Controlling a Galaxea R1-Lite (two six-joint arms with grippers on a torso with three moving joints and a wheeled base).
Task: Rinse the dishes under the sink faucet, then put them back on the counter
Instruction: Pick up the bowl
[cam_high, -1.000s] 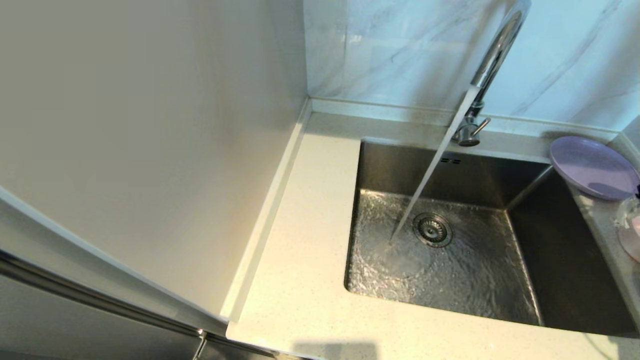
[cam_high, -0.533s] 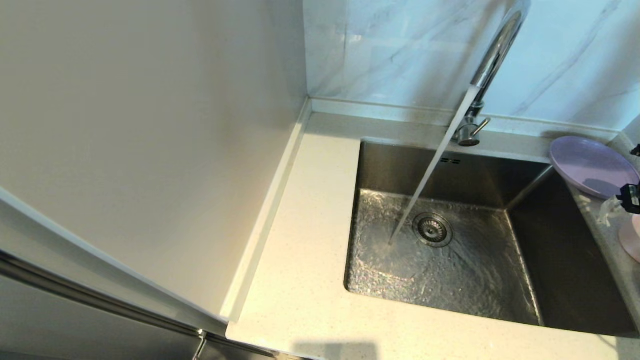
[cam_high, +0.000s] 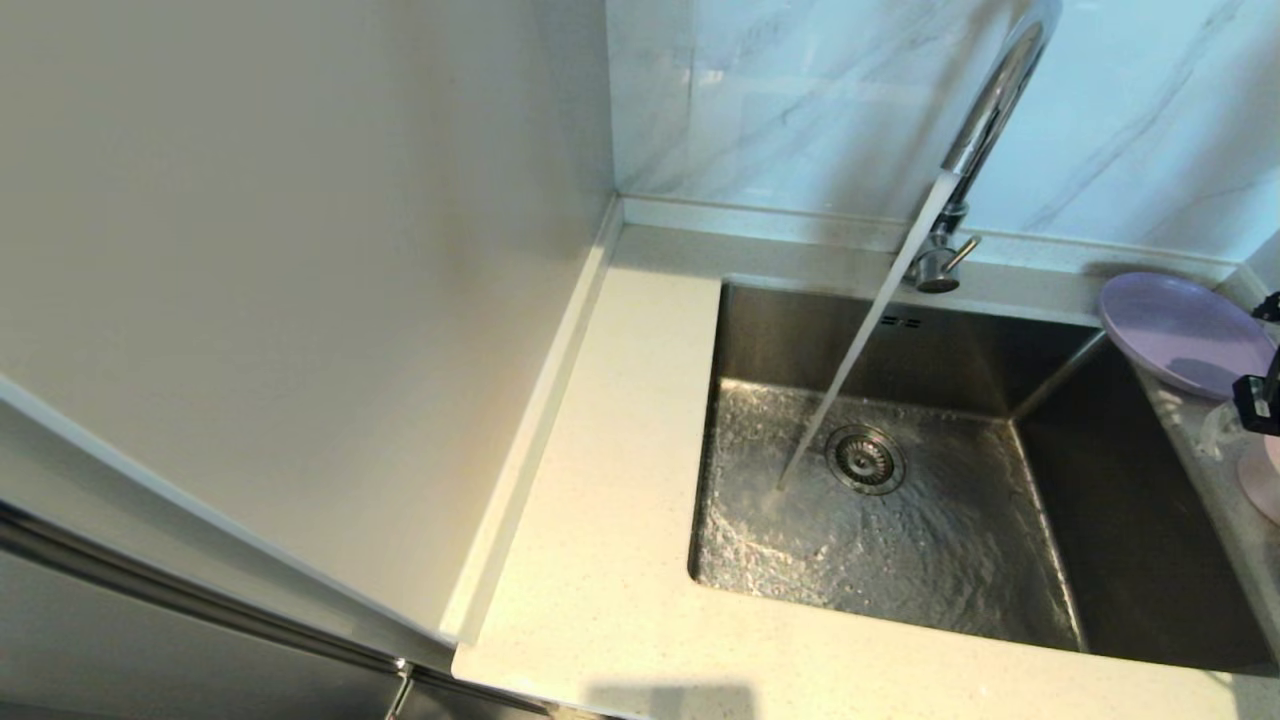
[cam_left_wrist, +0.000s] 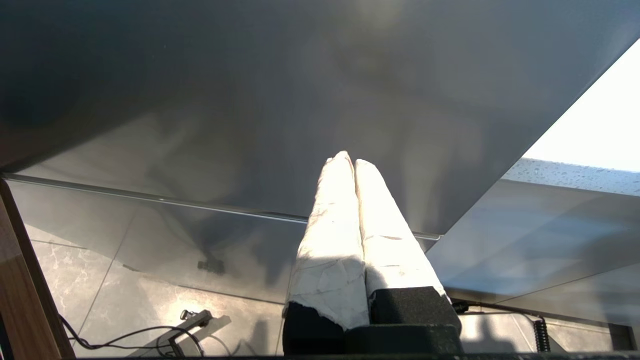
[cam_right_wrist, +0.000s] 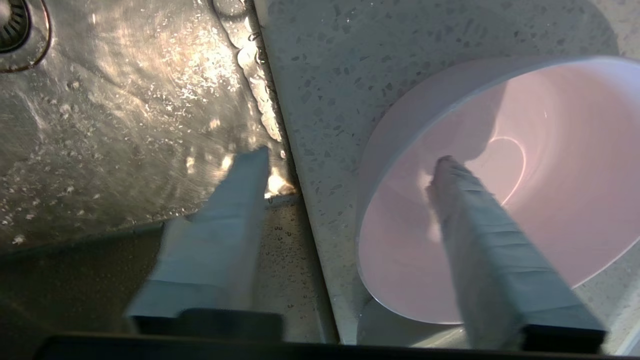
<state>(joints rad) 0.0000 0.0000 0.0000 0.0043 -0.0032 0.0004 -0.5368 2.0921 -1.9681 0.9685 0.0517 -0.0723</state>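
I have the right end effector (cam_right_wrist: 345, 165) spread wide over the small pale pink cup (cam_right_wrist: 500, 200), 1 finger (cam_right_wrist: 480, 225) inside its mouth and the other outside, over the brushed steel sink (cam_right_wrist: 125, 100), so the cup's near wall sits between them; I judge this a rim grasp being set up. The cup stands on the speckled off-white desk (cam_right_wrist: 350, 75) just beside the sink. The left end effector (cam_left_wrist: 350, 165) hangs parked, fingers pressed together.

The right gripper (cam_right_wrist: 350, 165) is held with its fingers (cam_right_wrist: 480, 240) spread wide apart. The left gripper (cam_left_wrist: 348, 162) is parked, its fingers pressed together.
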